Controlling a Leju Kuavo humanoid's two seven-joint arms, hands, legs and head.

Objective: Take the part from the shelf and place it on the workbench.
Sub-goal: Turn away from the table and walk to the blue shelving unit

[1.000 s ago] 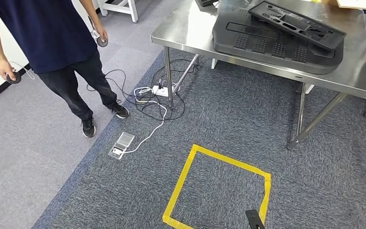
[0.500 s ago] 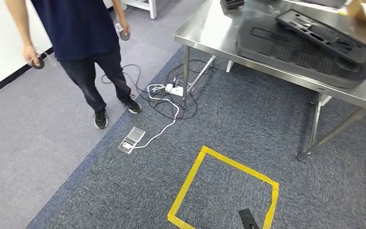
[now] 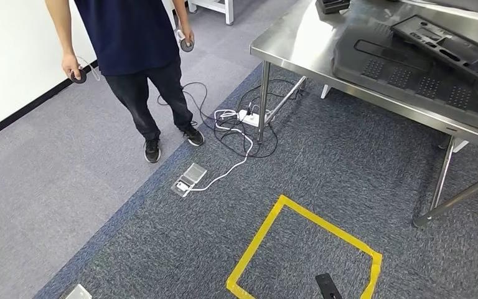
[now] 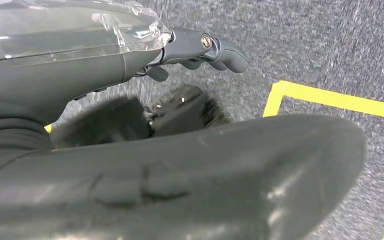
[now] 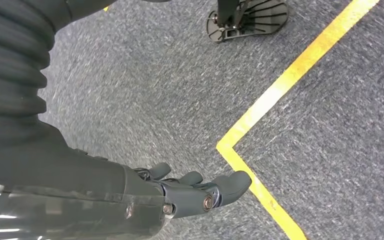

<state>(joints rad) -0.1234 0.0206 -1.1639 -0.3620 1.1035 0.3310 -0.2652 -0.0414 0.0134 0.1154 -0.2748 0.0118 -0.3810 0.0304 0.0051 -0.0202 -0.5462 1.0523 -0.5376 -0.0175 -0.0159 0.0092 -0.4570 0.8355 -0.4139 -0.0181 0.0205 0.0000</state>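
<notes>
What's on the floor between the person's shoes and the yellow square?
In the head view, a small clear box with a white cable lies between the person's shoes and the yellow tape square.

part (image 3: 448, 53): black moulded plastic panel | lying flat atop larger black tray | workbench (image 3: 299, 47): steel, top right

Our left hand (image 4: 200, 50) and right hand (image 5: 190, 192) hang empty above the carpet (image 5: 145, 100), fingers loosely extended.
</notes>
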